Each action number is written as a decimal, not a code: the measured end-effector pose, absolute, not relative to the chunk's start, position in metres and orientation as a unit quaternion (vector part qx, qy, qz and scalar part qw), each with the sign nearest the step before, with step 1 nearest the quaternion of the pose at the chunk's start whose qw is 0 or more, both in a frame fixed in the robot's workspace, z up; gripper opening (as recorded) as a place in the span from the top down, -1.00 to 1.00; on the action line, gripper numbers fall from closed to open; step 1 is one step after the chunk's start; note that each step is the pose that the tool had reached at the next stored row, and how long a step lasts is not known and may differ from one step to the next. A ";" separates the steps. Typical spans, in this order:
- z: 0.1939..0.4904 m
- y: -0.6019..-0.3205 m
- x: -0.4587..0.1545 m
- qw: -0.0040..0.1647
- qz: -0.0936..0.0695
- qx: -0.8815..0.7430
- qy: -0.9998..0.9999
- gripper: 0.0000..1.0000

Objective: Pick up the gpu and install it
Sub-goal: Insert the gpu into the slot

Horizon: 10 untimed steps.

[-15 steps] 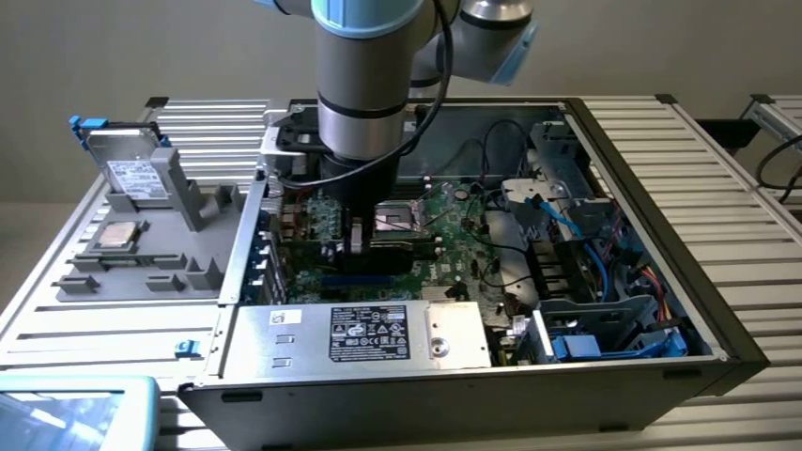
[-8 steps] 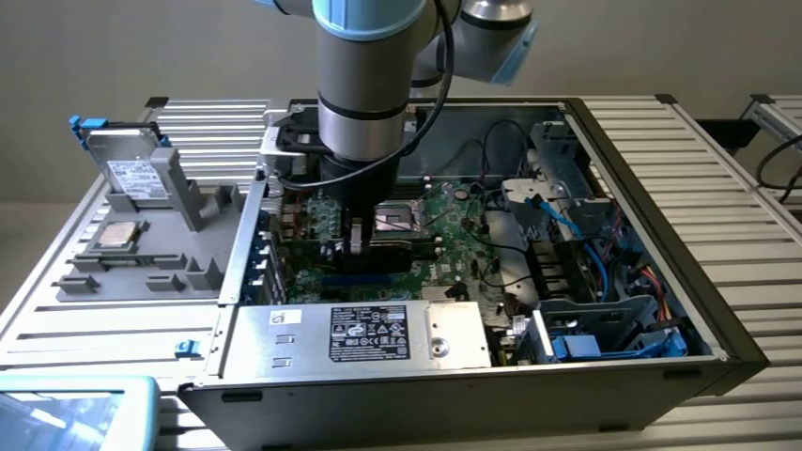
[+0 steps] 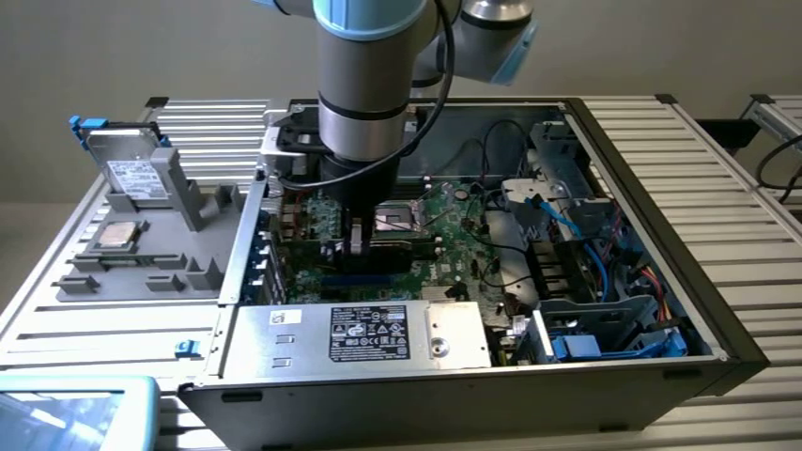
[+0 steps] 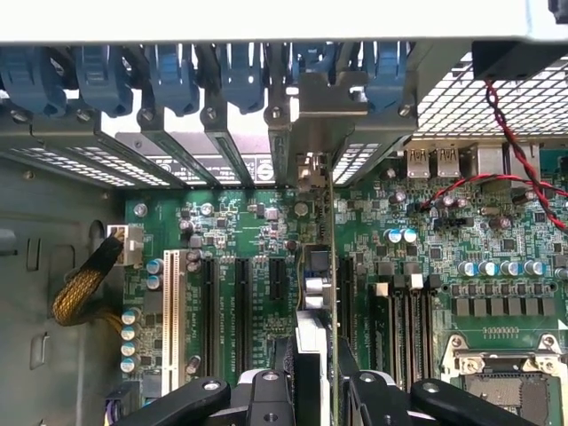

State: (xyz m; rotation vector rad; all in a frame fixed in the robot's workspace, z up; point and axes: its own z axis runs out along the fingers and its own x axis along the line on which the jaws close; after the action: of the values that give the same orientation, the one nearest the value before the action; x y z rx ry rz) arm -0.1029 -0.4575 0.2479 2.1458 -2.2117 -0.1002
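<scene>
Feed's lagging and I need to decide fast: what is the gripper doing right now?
Gripper: jaws closed on the gpu, which is held edge-on between them.

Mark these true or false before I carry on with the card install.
1. The gripper is shut on the thin flat gpu card, which it holds edge-on. True.
2. The gpu card lies on the grey plastic holder outside the case. False: it stands over the green motherboard inside the black computer case.
3. A silver white-labelled drive sits on that holder, at the exterior view's left. True.
4. The computer case is closed. False: its side is open and the motherboard is exposed.
</scene>
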 end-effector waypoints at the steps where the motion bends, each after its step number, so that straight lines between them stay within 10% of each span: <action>1: 0.248 -0.457 -0.102 0.029 -0.032 0.696 -0.717 0.43; 10: 0.247 -0.457 -0.102 0.029 -0.027 0.696 -0.717 0.43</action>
State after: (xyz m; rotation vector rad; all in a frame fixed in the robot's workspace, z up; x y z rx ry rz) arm -0.1019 -0.4574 0.2474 2.1462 -2.2124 -0.0840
